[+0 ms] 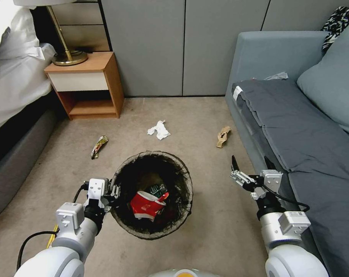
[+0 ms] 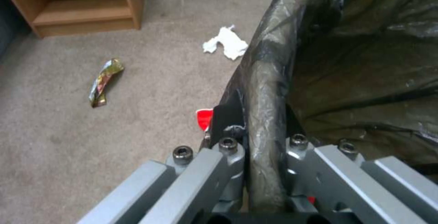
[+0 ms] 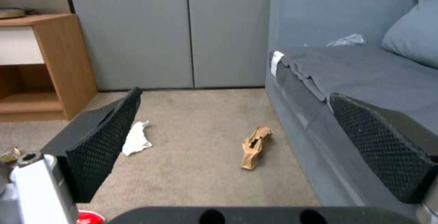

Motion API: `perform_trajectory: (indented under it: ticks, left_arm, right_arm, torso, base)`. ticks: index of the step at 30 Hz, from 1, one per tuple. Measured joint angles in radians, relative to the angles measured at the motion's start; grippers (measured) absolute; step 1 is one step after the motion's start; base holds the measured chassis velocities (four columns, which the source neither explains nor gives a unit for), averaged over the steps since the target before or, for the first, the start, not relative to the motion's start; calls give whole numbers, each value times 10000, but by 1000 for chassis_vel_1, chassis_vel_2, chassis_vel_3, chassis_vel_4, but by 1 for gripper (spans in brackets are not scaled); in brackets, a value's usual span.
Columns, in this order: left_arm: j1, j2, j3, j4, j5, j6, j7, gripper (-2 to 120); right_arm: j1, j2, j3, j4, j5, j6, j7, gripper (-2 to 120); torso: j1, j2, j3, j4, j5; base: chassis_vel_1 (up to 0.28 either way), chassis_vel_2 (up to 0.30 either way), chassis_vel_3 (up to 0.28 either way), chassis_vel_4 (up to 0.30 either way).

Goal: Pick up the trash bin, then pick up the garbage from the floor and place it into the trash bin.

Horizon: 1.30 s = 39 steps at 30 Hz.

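Note:
The trash bin [image 1: 182, 169], lined with a dark bag, hangs in front of me with my left gripper [image 1: 113, 191] shut on its rim [image 2: 265, 90]. Inside it lie a crumpled red-and-white cup [image 1: 145, 206] and a green-labelled bottle [image 1: 157, 189]. On the carpet beyond lie more garbage: a white tissue [image 1: 158, 129] [image 2: 227, 42] [image 3: 135, 139], a crumpled brown paper [image 1: 223, 136] [image 3: 254, 147] and a yellow snack wrapper [image 1: 98, 146] [image 2: 104, 82]. My right gripper [image 1: 250, 164] hovers open and empty beside the sofa, short of the brown paper. A red scrap [image 2: 204, 118] peeks beside the bin.
A grey sofa [image 1: 297, 127] with a dark blanket runs along the right. A wooden nightstand [image 1: 86, 84] with a brass lamp stands at the back left, next to a bed [image 1: 13, 88]. Grey cabinet doors [image 1: 182, 46] close off the back. Open carpet lies between.

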Motion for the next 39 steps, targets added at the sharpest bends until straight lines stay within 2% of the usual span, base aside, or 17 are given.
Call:
perform_trajectory:
  ticks: [39]
  left_arm:
    - [52, 19, 25, 11, 31, -17, 33, 1]
  right_arm:
    - [9, 22, -92, -150, -21, 28, -20, 100]
  torso:
    - [0, 0, 1, 0, 0]
  base:
    - [-55, 54, 57, -50]
